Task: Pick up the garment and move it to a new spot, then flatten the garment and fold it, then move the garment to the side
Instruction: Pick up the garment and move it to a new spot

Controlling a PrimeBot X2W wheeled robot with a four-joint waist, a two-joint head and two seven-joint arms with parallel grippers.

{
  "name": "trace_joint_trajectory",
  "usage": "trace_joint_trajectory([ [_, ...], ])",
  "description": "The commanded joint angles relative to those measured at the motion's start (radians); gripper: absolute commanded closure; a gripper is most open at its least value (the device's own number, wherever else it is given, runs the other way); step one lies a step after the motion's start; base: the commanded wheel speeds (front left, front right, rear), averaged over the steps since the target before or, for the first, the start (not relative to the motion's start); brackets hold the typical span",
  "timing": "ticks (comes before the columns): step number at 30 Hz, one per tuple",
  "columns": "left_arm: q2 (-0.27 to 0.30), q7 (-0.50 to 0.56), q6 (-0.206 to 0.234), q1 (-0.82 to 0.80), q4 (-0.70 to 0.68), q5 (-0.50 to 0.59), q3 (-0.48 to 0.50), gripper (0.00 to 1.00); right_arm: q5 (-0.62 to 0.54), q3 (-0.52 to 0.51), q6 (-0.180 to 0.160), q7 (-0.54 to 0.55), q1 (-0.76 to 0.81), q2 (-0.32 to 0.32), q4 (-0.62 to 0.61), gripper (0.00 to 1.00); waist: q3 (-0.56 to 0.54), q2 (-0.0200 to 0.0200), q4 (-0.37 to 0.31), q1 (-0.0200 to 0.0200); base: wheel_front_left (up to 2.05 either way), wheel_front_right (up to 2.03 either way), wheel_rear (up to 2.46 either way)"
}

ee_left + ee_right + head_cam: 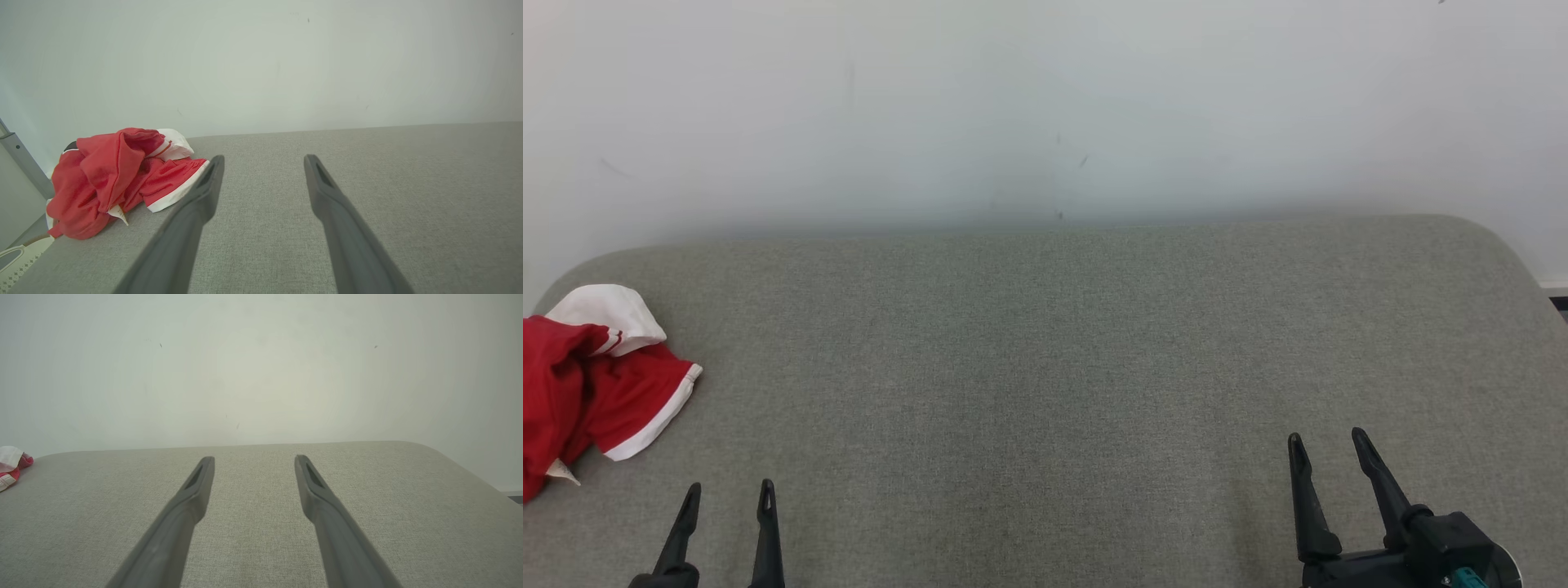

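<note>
Head view, surface: a grey fabric-covered surface [1045, 367] with rounded far corners runs across the frame, backed by a plain pale wall [1045, 106].
Head view, garment: the garment [596, 376], red with white trim and a white part on top, lies crumpled at the far left of the surface, cut off by the frame's left edge.
Head view, left gripper: the left gripper [729, 487] is at the lower left, its fingers apart and holding nothing. It is near the garment but clear of it.
Head view, right gripper: the right gripper [1327, 437] is at the lower right, jaws spread and empty, well apart from the garment.
Left wrist view, fingers: the two dark fingers [192, 216] stand wide apart above bare grey fabric.
Left wrist view, garment: it is bunched in a heap at the left, near the surface's edge. The left fingertip overlaps its white hem in the frame; contact cannot be told.
Left wrist view, edge: a grey post [20, 163] rises past the surface's left side.
Right wrist view, fingers: both are spread, with nothing between them.
Right wrist view, garment: a small red and white piece shows at the far left edge of the frame.
</note>
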Motion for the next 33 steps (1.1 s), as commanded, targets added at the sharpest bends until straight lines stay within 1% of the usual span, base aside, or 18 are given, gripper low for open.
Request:
trace_joint_trajectory([
  [1,0.003,0.003,-0.002,0.017,-0.001,-0.007,0.0,0.0,0.003,0.0,0.004,-0.002,0.006,-0.003,0.003,0.0,0.0,0.0,0.0,0.0,0.0,0.0,0.0],
  [18,0.005,0.014,0.009,0.023,-0.018,-0.038,-0.002,0.0,0.017,0.008,0.004,-0.002,0.006,-0.003,0.01,0.0,0.003,0.0,0.005,0.0,0.0,0.0,0.0],
  [23,0.005,0.009,0.018,0.017,-0.02,-0.044,0.002,0.0,0.018,0.006,0.004,-0.001,0.008,-0.003,0.011,0.0,0.003,0.0,0.011,0.0,0.0,0.0,0.0],
  [28,0.007,0.01,0.026,0.015,-0.015,-0.048,0.003,0.0,0.025,0.004,0.004,-0.001,0.007,-0.003,0.017,0.0,0.003,0.0,0.031,0.0,0.0,0.0,0.0],
  [33,0.008,0.005,0.033,0.013,-0.014,-0.045,0.001,0.0,0.024,0.001,0.004,0.0,0.018,-0.003,0.018,0.0,0.0,0.0,0.089,0.0,0.0,0.0,0.0],
])
